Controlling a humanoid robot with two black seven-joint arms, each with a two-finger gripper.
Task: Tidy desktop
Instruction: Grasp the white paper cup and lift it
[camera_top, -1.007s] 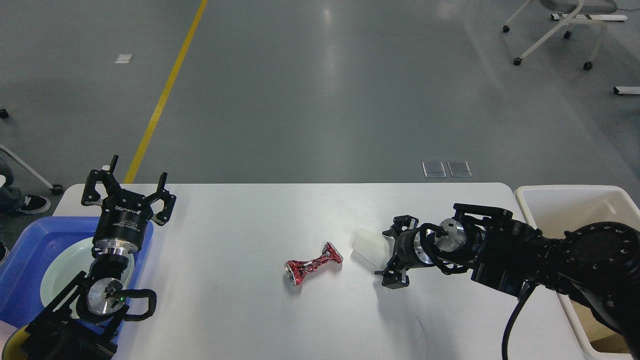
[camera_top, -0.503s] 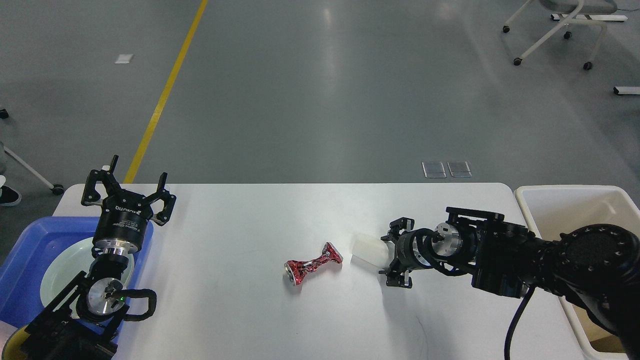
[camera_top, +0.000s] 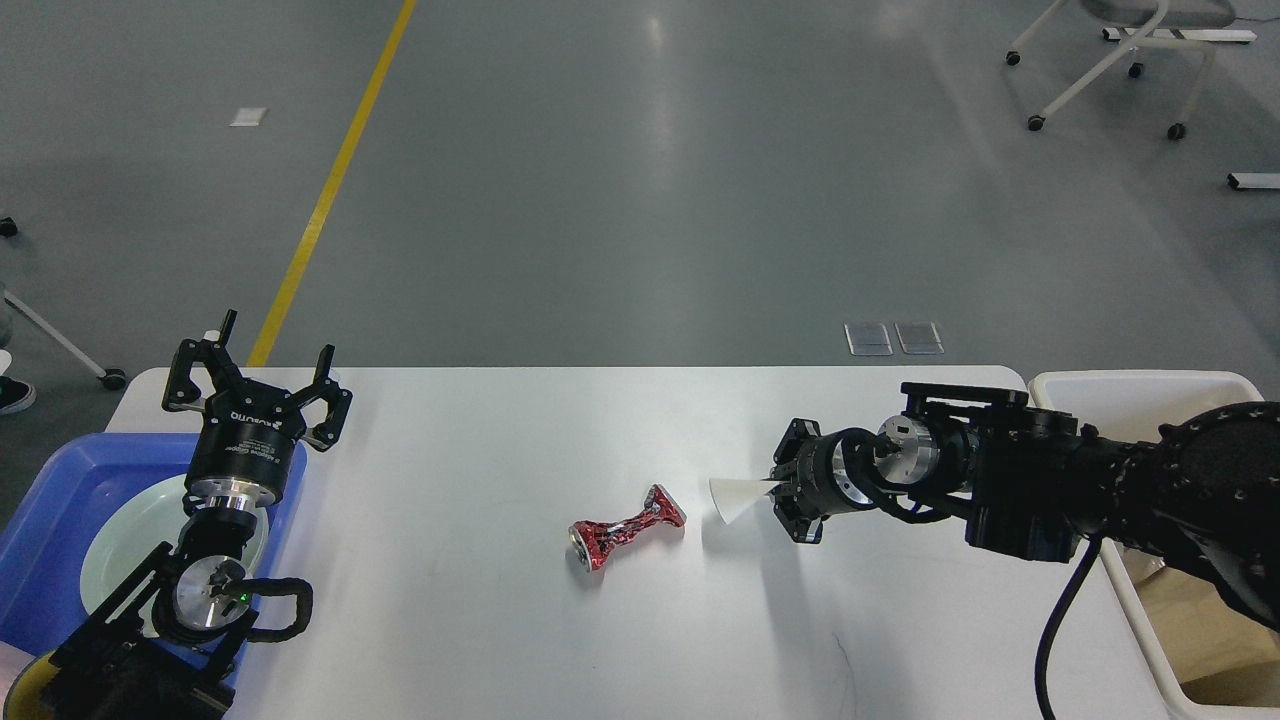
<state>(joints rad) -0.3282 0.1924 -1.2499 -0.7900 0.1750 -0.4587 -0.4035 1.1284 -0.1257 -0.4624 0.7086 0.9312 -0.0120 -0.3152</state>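
At lower left, the left gripper (camera_top: 258, 378) hangs with jaws spread, empty, over the blue tray (camera_top: 60, 500). Mid-bench (camera_top: 480, 430), the crushed red can (camera_top: 627, 527) lies diagonally, nearer the right gripper (camera_top: 785, 492), whose jaws pinch a flattened white paper cup (camera_top: 738, 495) just right of it.

- desktop (camera_top: 480, 620): smooth white, slight gloss
- crushed can (camera_top: 627, 527): shiny crumpled metal, red print
- cup (camera_top: 737, 495): thin white, squashed; plastic or paper, can't tell
- tray (camera_top: 45, 500): glossy blue plastic
- floor (camera_top: 640, 180): grey, polished sheen
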